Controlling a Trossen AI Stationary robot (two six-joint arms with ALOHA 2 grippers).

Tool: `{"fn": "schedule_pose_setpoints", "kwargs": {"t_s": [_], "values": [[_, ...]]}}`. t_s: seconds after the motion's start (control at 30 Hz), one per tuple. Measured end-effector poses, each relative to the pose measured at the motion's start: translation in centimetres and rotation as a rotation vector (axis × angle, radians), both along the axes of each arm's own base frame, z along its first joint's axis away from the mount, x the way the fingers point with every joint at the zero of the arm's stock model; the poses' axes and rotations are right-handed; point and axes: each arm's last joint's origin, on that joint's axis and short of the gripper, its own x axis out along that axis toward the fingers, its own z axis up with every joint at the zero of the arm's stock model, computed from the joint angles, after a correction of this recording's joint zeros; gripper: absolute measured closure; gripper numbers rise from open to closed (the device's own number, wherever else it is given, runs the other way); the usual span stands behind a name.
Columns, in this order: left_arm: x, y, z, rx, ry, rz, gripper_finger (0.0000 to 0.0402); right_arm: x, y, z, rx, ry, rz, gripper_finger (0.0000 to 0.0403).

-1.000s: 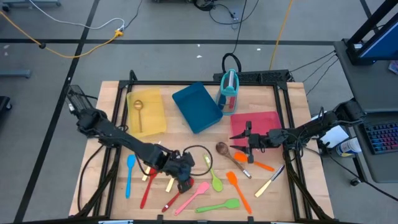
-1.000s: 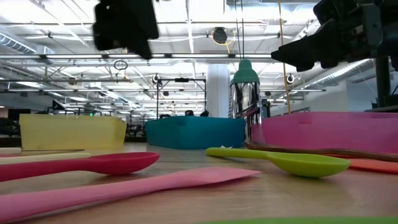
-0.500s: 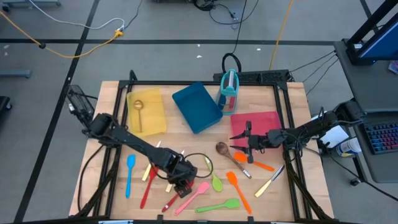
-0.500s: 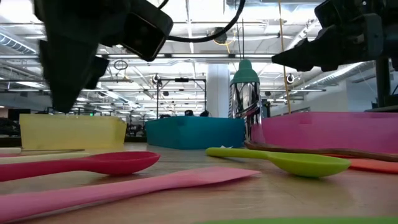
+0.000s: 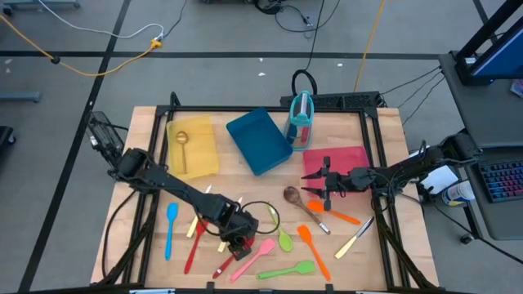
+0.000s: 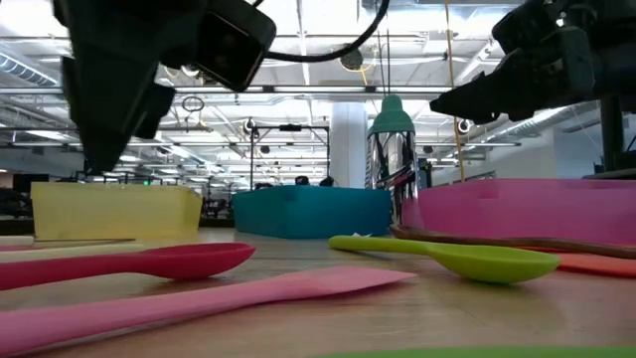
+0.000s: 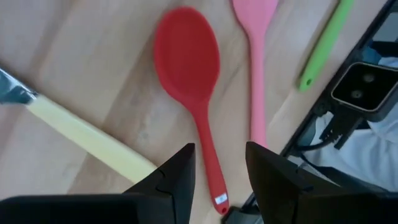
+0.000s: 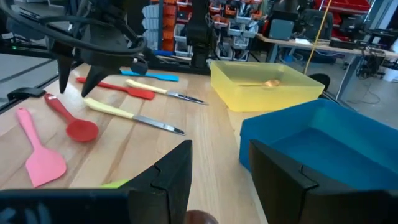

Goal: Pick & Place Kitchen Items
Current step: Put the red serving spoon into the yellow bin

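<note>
Kitchen items lie scattered over the near half of the wooden table. My left gripper [image 5: 236,243] points steeply down, open, just above the red spoon [image 7: 188,59]. In its wrist view its fingers stand on either side of the spoon's handle end [image 7: 214,186]. The low view shows its fingertips [image 6: 99,164] clear of the table. A pink spatula [image 7: 252,56] and a cream-handled knife [image 7: 81,134] lie on either side of the spoon. My right gripper [image 5: 312,190] hovers level and open near the red tray [image 5: 337,161], with nothing between its fingers [image 8: 168,180].
A yellow tray [image 5: 196,151] holding a gold spoon, a blue tray [image 5: 258,140] and the upright teal holder [image 5: 301,118] stand at the back. A wooden spoon [image 5: 296,198], orange and green utensils [image 5: 310,245] and a blue spoon [image 5: 170,229] lie on the near half.
My left gripper has come down toward the red spoon, tipping steeper and rolling at the wrist; it now fills far more of the low view. Its fingers stay open. The utensils have not moved.
</note>
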Motion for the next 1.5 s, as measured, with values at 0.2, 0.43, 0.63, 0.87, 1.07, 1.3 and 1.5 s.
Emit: {"fn": "schedule_pose_setpoints", "kwargs": {"t_s": [0.2, 0.43, 0.63, 0.87, 1.07, 1.3, 1.5], "values": [[-0.7, -1.4, -0.1, 0.051, -0.005, 0.016, 0.0257, 0.0, 0.0, -0.1, 0.064, 0.006, -0.003, 0.0252], [-1.8, -3.3, -0.1, 0.093, -0.011, 0.028, 0.0257, 0.0, 0.0, -0.1, 0.085, 0.005, -0.005, 0.0252], [-2.3, -4.3, -0.2, 0.238, -0.112, 0.014, 0.0257, 0.0, 0.0, -0.1, 0.080, 0.005, -0.004, 0.0252], [-2.9, -5.2, -0.2, 0.362, -0.194, 0.040, 0.0257, 0.0, 0.0, -0.1, 0.055, 0.005, -0.002, 0.0252], [-2.5, -6.7, -1.5, 0.330, -0.241, 0.026, 0.0257, 0.0, 0.0, -0.1, 0.039, 0.006, 0.000, 0.0252], [-2.6, -7.5, -3.3, 0.352, -0.208, 0.004, 0.0257, 0.0, 0.0, 0.0, 0.008, -0.003, 0.004, 0.0252], [-2.7, -7.5, -3.5, 0.396, -0.228, -0.009, 0.0257, 0.0, 0.0, 0.0, 0.000, 0.000, 0.006, 0.0252]]}}
